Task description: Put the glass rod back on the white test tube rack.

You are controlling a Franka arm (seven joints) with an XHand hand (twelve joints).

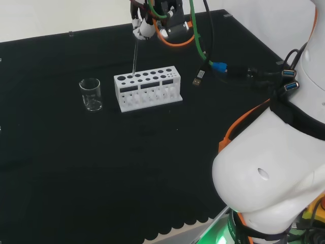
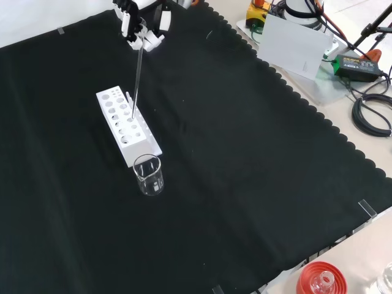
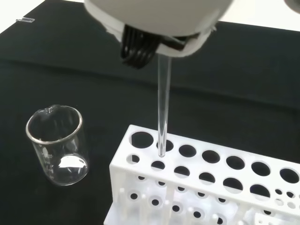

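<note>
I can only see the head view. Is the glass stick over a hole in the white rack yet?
Observer: Yes. In the wrist view the glass rod has its tip above a hole in the white rack, second from the beaker end.
Operator: Is it deep inside?
Observer: No, the tip looks a little above the rack's top.
Operator: Is anything else around?
Observer: In the front view a red ribbed stand sits past the cloth's near edge.
</note>
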